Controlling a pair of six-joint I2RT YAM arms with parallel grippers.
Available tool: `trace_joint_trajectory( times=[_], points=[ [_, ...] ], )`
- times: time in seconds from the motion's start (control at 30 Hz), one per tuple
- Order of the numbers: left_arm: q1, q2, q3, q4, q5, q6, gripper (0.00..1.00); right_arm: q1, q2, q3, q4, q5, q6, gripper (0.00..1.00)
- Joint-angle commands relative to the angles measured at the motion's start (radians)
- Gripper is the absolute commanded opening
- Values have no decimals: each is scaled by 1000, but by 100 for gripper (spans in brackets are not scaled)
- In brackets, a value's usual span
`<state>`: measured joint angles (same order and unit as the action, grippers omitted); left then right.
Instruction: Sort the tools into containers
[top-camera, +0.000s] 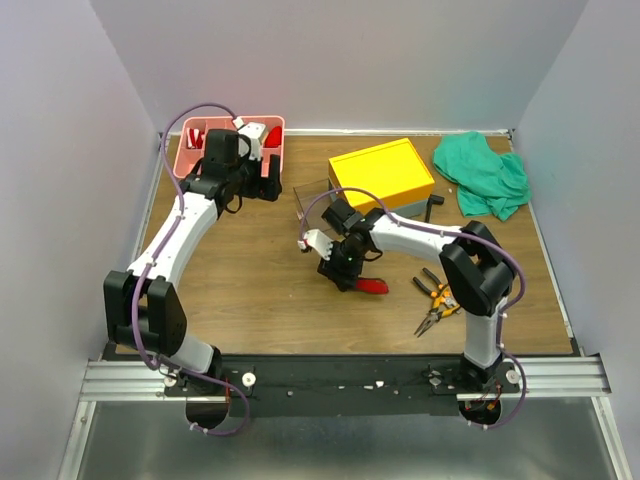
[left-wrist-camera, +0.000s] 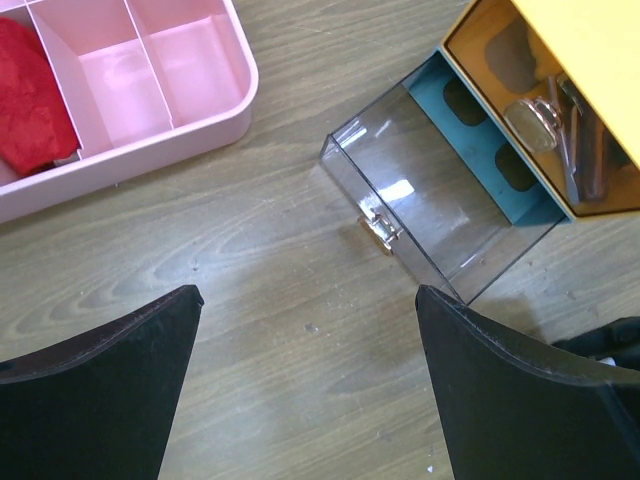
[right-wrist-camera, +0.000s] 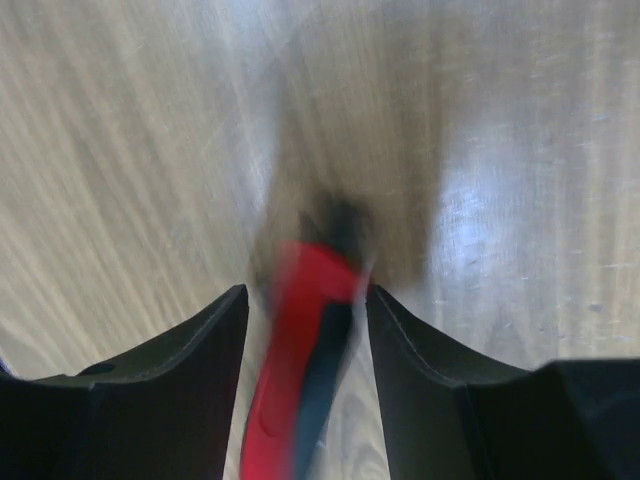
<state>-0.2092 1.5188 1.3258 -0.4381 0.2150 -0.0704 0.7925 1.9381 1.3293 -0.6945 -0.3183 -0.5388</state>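
My right gripper (right-wrist-camera: 305, 295) is open and straddles the red-and-black cutter (right-wrist-camera: 300, 370). The cutter lies on the table, close to the right finger, with a gap on the left, and is blurred. From above the cutter (top-camera: 371, 286) lies just right of that gripper (top-camera: 345, 272). My left gripper (left-wrist-camera: 308, 292) is open and empty above bare wood, between the pink tray (left-wrist-camera: 200, 110) and the toolbox's clear drawer (left-wrist-camera: 440, 210). From above it (top-camera: 262, 178) is at the tray's (top-camera: 232, 122) near right corner. Orange-and-black pliers (top-camera: 435, 305) lie at the front right.
The grey toolbox with a yellow lid (top-camera: 382, 172) stands at the back centre with its clear drawer (top-camera: 310, 205) pulled out to the left. Metal tools (left-wrist-camera: 560, 120) show inside it. A red item (left-wrist-camera: 30, 100) lies in a tray compartment. A green cloth (top-camera: 482, 172) lies at the back right.
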Motion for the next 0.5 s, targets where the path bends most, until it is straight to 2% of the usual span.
trace_joint_trajectory(
  times=[0.0,0.07,0.1,0.2,0.3,0.47],
  points=[
    [-18,-81,-39,4,-57,-6,99,36,91,-65,45,125,70,48],
    [-25,-92,-53,9,-66,0,99,39,90,-64,43,121,65,31],
    [-28,-95,-56,10,-75,6,99,40,73,-55,27,116,54,17],
    [-45,-101,-65,18,-78,24,99,39,26,-35,-17,101,24,1],
    [-36,-95,-56,16,-57,14,99,39,-47,22,-110,70,-4,1],
    [-6,-94,-46,27,-34,4,99,1,-143,258,-203,-20,19,1]
  ],
)
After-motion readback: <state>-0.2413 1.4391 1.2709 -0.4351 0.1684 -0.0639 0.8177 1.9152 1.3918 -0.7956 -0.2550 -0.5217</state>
